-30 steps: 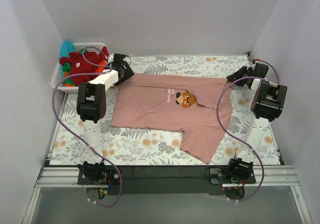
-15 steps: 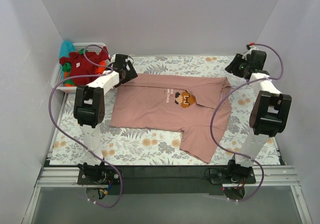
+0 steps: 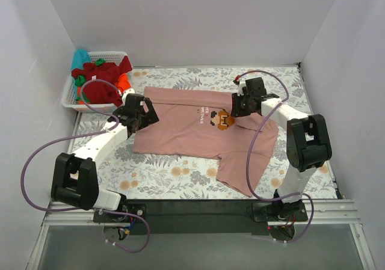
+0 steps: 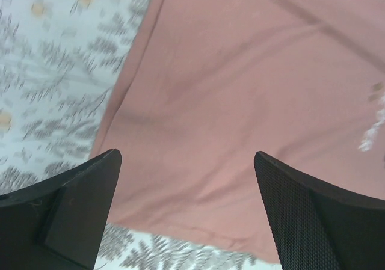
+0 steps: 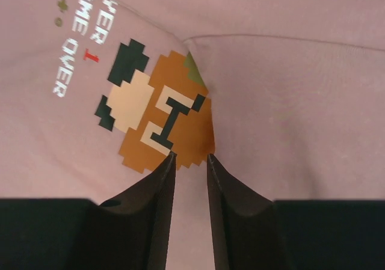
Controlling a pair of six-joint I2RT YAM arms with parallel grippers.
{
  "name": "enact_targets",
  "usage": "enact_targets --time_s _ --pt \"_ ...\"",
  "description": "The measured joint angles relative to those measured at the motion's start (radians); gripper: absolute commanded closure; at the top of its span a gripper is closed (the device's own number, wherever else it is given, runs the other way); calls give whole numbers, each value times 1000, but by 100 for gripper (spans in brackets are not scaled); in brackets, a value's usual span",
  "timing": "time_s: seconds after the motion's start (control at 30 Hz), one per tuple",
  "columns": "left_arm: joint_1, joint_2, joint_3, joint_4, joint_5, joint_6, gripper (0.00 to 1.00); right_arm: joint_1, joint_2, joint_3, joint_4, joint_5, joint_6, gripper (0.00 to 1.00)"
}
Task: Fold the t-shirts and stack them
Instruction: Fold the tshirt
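Note:
A dusty-pink t-shirt (image 3: 186, 128) lies spread on the floral cloth, its pixel-character print (image 3: 224, 120) near the middle. Part of the shirt's right side is folded over the edge of the print (image 5: 162, 116). My left gripper (image 3: 143, 112) hovers wide open over the shirt's left edge (image 4: 240, 71), nothing between its fingers (image 4: 72, 210). My right gripper (image 3: 233, 109) points down at the print. Its fingertips (image 5: 171, 162) stand a narrow gap apart, and only flat shirt shows between them. Dark red (image 3: 96, 77), orange and teal t-shirts lie in the basket.
A white slatted basket (image 3: 71, 101) stands at the far left corner. The floral table cloth (image 3: 174, 174) covers the table, and its pattern (image 4: 54, 83) shows left of the shirt. White walls close in the far, left and right sides. Purple cables loop from both arms.
Both arms swung in from the far corners. The left gripper moved nearer along the shirt's left edge and opened wider. The right gripper crossed to the print.

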Motion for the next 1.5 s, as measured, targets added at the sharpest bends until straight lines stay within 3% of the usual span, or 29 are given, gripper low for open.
enact_targets --time_s 0.17,0.8,0.93,1.1,1.27,1.5 --pt "-1 -39 -137 -4 -19 10 8 2 72 3 -5 23 -10 70" --pt "-1 -6 -142 34 -29 31 8 -67 150 73 -42 177 -36 90" --pt "-1 -3 -142 35 -29 31 8 -87 148 73 -50 195 -50 89" --pt "-1 8 -142 37 -29 31 8 -62 107 73 -67 219 -79 77" --pt "-1 8 -142 37 -31 31 8 54 10 67 -73 269 -125 68" --pt "-1 8 -142 37 -40 32 8 204 23 66 -79 292 -172 69"
